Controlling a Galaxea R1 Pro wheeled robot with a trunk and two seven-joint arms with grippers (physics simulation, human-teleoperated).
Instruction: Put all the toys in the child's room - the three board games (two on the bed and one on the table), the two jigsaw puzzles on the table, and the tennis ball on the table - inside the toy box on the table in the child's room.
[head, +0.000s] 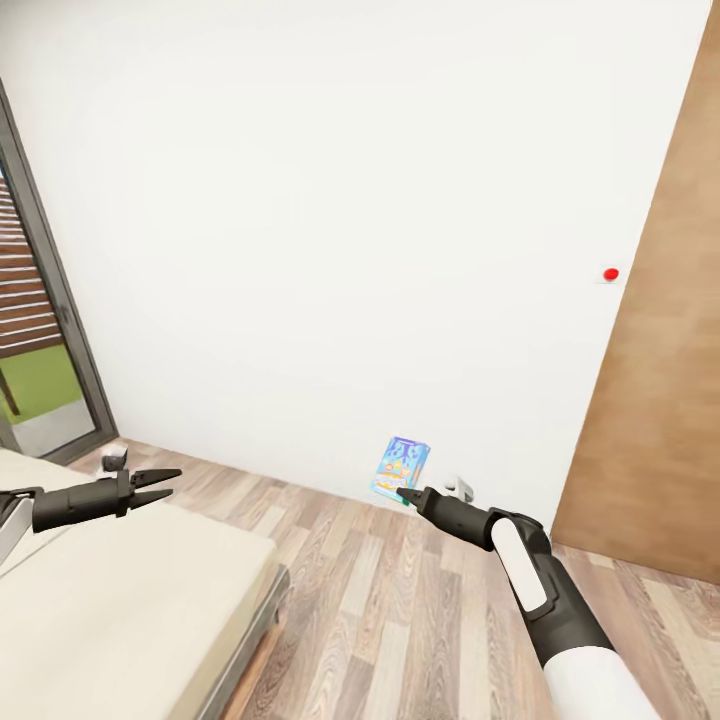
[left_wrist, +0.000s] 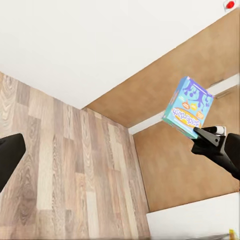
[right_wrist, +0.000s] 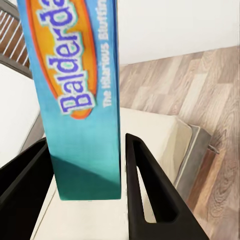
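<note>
One blue board game (head: 401, 468) is pinched in the right tool (head: 408, 494) over open floor (head: 400, 610); left tool (head: 165, 483) apparently spread.

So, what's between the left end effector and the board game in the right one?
Nothing: in the head view only bare wood floor lies between the left end effector and the board game.

bed (head: 120, 600) left, door (head: 660, 400) right

Both arms are showing dark grey, tapering forearms ending in black two-fingered grippers, left gripper (head: 160, 484) and right gripper (head: 407, 494). The right arm is wearing a white panel and a white upper sleeve; its fingers (right_wrist: 150, 195) are showing slotted cut-outs.
</note>
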